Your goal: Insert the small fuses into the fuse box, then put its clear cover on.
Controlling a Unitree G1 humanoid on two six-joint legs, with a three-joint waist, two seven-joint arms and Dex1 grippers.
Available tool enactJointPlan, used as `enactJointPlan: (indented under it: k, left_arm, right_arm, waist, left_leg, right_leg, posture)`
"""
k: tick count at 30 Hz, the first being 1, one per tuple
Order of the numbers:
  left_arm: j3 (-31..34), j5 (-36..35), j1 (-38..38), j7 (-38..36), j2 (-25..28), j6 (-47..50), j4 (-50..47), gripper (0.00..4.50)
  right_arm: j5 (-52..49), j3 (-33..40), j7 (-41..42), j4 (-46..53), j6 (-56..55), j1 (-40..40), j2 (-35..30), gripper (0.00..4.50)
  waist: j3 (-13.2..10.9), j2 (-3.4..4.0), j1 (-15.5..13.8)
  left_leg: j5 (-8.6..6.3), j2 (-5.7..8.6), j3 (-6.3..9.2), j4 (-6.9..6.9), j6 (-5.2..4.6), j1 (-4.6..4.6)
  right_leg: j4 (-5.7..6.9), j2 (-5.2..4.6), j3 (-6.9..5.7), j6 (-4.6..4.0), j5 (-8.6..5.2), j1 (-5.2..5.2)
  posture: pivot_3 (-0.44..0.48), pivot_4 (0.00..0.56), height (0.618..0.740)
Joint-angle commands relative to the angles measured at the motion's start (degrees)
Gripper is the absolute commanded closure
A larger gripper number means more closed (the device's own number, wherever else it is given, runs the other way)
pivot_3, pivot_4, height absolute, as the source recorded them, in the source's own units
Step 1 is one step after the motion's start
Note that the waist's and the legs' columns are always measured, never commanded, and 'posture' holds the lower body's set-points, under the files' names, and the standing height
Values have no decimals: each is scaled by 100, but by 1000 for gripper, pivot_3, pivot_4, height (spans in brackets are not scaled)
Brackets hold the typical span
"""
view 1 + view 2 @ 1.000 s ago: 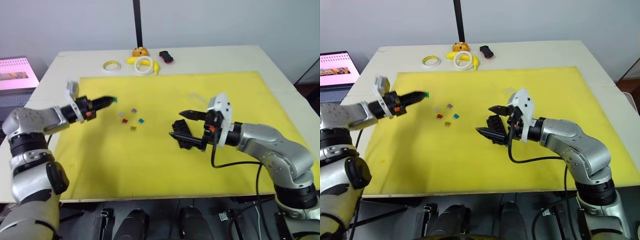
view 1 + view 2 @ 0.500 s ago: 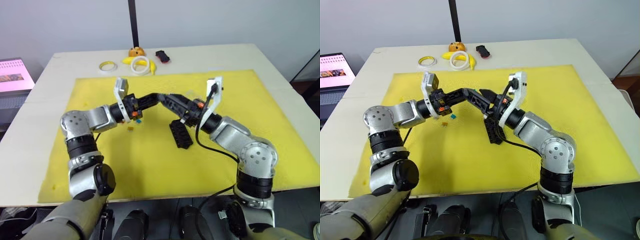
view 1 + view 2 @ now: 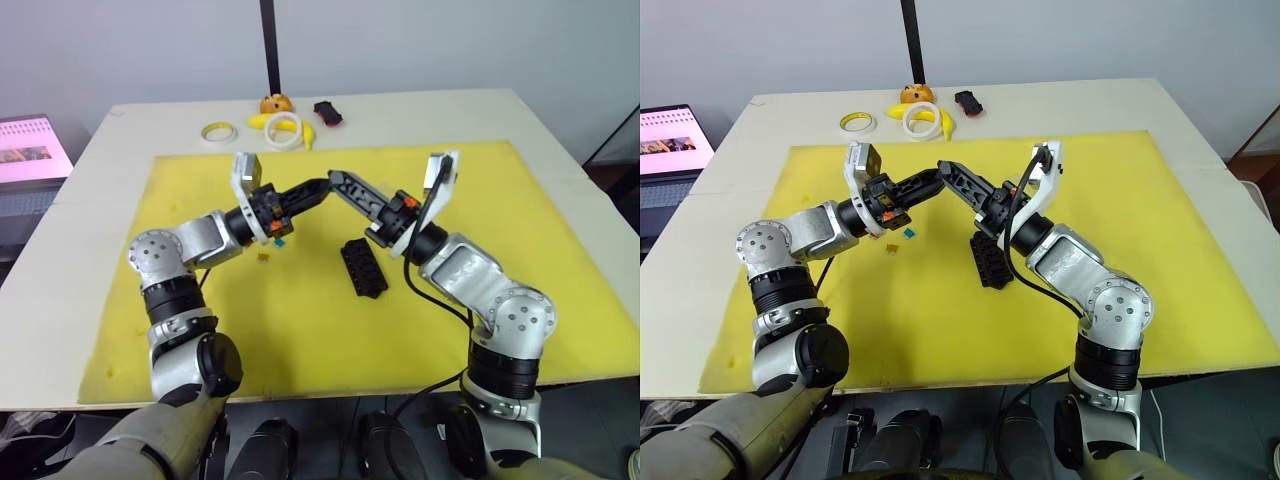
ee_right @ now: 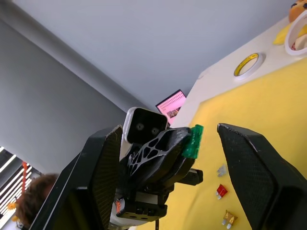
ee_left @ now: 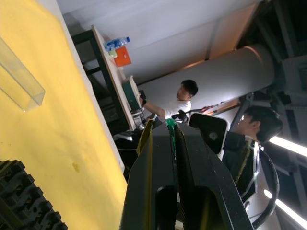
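Your left gripper (image 3: 322, 186) is closed on a green fuse (image 4: 192, 142) — the right wrist view shows the little green piece pinched at its fingertips, sticking out past them. It hangs in the air above the yellow mat (image 3: 300, 320), beyond the fuse box (image 3: 363, 268) and a bit to its left.

Your right gripper (image 3: 334, 178) is spread wide, nothing in it. Its two fingers (image 4: 261, 182) sit on either side of the left gripper's tip and the green fuse, not touching either — there is a gap on both sides in the right wrist view. From the head views the two gripper tips meet almost at one spot, beyond the fuse box and above the mat.

The fuse box lies flat on the mat, slots up, long axis running roughly away from you, under your right forearm. You can't tell whether any slot is filled.

The other small fuses (image 3: 268, 248) lie loose on the mat, left of the fuse box, under the left wrist; an orange one (image 3: 264, 257) and a blue one (image 3: 280, 240) are the clear ones.

The clear cover (image 5: 19, 81) lies on the mat beyond the fuse box, well apart from it, seen in the left wrist view.

On the bare surface (image 3: 450, 115) past the mat's far edge, far beyond the fuse box: two tape rings (image 3: 216, 131), a banana (image 3: 262, 121), a toy car (image 3: 328, 112).
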State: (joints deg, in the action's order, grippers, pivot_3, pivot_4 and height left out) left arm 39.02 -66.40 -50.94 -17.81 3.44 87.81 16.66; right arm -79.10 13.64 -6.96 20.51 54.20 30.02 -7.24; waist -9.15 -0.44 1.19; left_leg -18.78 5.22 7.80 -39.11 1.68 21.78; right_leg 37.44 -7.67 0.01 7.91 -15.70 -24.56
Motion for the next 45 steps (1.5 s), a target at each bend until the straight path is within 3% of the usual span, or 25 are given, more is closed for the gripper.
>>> enactJointPlan:
  k: [1, 3, 5, 8, 22, 25, 26, 34, 35, 36, 39, 43, 45]
  left_arm:
    - [-30, -300, -42, 71, 38, -113, -101, 4500]
    - [-54, -367, -55, 119, 44, -151, -72, 4500]
    - [-94, -422, -65, 153, 52, -212, -41, 4500]
    - [-153, -466, -58, 181, 63, -286, 8, 4500]
    - [-494, -741, 14, 217, 191, -497, 61, 4500]
    - [-544, -783, 26, 243, 210, -538, 80, 4500]
    - [-560, -805, 32, 255, 216, -550, 84, 4500]
    - [-702, -977, 120, 334, 252, -631, 67, 4500]
    - [-745, -970, 150, 299, 309, -623, 46, 3814]
    - [-802, -950, 187, 232, 396, -606, 5, 3485]
    - [-1153, -772, 346, -273, 925, -541, -289, 1931]
    - [-2285, -147, 713, -2061, 2339, -892, -1380, 30]
    - [-2958, 324, 933, -3091, 3025, -1449, -1989, 30]
  right_arm:
    - [-267, -29, -81, 119, -140, -1, -82, 1195]
    - [-325, -68, -110, 140, -178, -18, -122, 1195]
    - [-354, -130, -117, 182, -206, -28, -164, 1728]
    - [-395, -220, -147, 217, -262, -19, -231, 2960]
    - [-487, -381, -177, 233, -557, 9, -420, 2960]
    - [-510, -407, -176, 265, -583, -2, -465, 4214]
    - [-515, -416, -175, 271, -584, -6, -481, 4451]
    - [-658, -449, -223, 332, -616, 0, -588, 4451]
    - [-704, -440, -227, 346, -627, 9, -607, 4500]
    - [-753, -431, -244, 360, -636, 15, -629, 4500]
    - [-962, -393, -302, 440, -627, -5, -779, 4500]
    - [-1500, -298, -37, 600, -222, -4, -1685, 4500]
    - [-1632, -288, 425, 593, 158, 76, -2416, 4500]
  waist:
    - [0, 0, -4]
    - [0, 0, -1]
    - [0, 0, 0]
    - [0, 0, -2]
    - [0, 0, -2]
    - [0, 0, -3]
    - [0, 0, -2]
    - [0, 0, -2]
    - [0, 0, -1]
    - [0, 0, 0]
    - [0, 0, 18]
    - [0, 1, 95]
    - [-2, 5, 91]
  left_leg:
    - [0, 0, 0, -1, 0, 0]
    - [0, 0, 0, -1, 0, 0]
    - [0, 0, 0, 0, 0, 0]
    - [0, 0, -1, 0, 0, 0]
    - [0, 0, -1, -1, 0, 0]
    - [0, 1, -1, -1, 0, 0]
    - [0, 0, -1, -1, 0, 0]
    - [0, 0, -2, -1, 0, 0]
    - [0, 0, -2, -1, 0, 0]
    - [0, 0, -2, -1, 0, 0]
    - [0, -1, -2, 1, 0, -1]
    - [0, -2, -1, 7, 0, -1]
    - [0, -1, 0, 10, 0, 0]
  right_leg:
    - [0, 0, 0, 0, 0, 0]
    - [0, 0, 0, 0, 0, 0]
    - [0, 0, 0, 0, 0, 0]
    - [0, 0, 0, 0, 0, 0]
    - [0, 0, 1, 0, 0, 0]
    - [-1, 0, 0, 0, 0, 0]
    - [0, 0, 0, 0, 0, 0]
    - [-1, 0, 0, 0, 0, 1]
    - [-1, 1, 1, 0, 0, 1]
    - [-1, 1, 1, 0, 0, 1]
    - [-1, 2, 1, 0, 0, 0]
    - [-1, 4, 1, 0, 0, -2]
    - [-8, 3, 0, 0, 0, 0]
  posture:
    - [0, 150, 740]
    - [0, 150, 740]
    - [0, 150, 740]
    - [0, 150, 740]
    - [0, 150, 740]
    - [0, 150, 740]
    - [0, 150, 740]
    - [0, 150, 740]
    - [0, 150, 740]
    - [0, 150, 740]
    - [0, 150, 740]
    - [0, 150, 740]
    - [0, 150, 740]
